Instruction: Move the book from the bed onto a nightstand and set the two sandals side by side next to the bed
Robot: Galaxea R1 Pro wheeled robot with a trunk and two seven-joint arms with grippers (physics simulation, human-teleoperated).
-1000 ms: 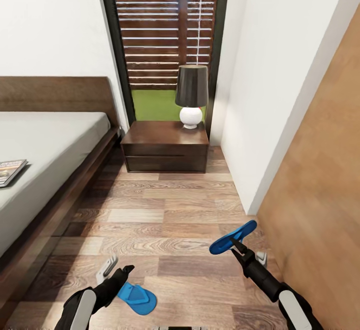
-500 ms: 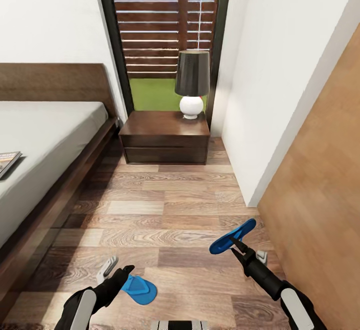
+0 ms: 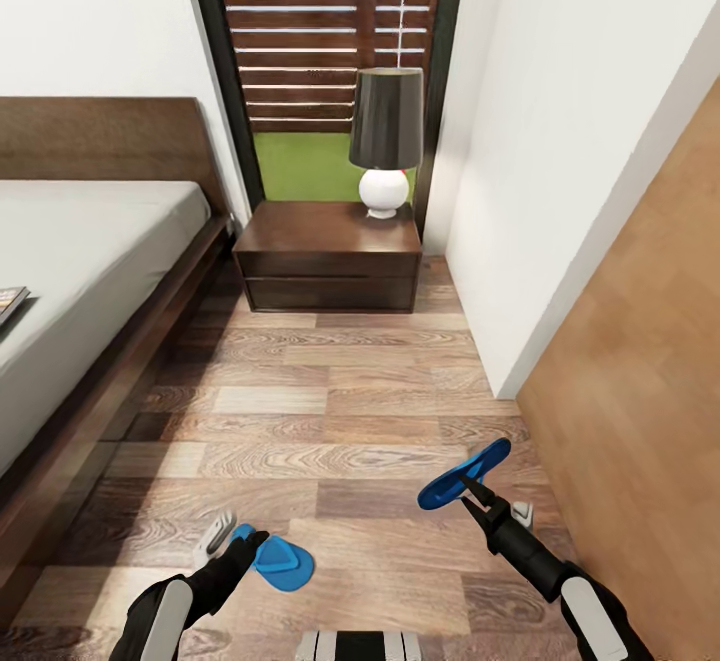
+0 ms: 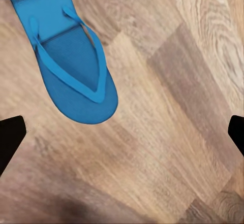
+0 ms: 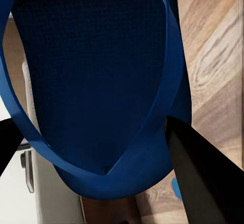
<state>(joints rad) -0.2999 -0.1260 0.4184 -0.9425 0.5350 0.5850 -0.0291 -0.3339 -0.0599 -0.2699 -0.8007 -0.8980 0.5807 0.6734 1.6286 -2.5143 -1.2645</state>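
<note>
2 flat bright-blue flip-flop sandals show from the head: one [image 3: 283,561] on the wood-plank floor [image 3: 330,421] by the left gripper [image 3: 238,544], spread empty at its wrist, the other [image 3: 464,475] pinched aloft by the right gripper [image 3: 478,499].

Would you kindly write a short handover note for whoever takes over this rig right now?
Left gripper: open, just above a sandal lying on the floor.
Right gripper: shut on the other sandal, held in the air.
Book: on the bed.
Nightstand: ahead, carrying a lamp.
Done: one sandal picked up.
Left: pick up the floor sandal, set both side by side next to the bed, then move the book to the nightstand.
</note>
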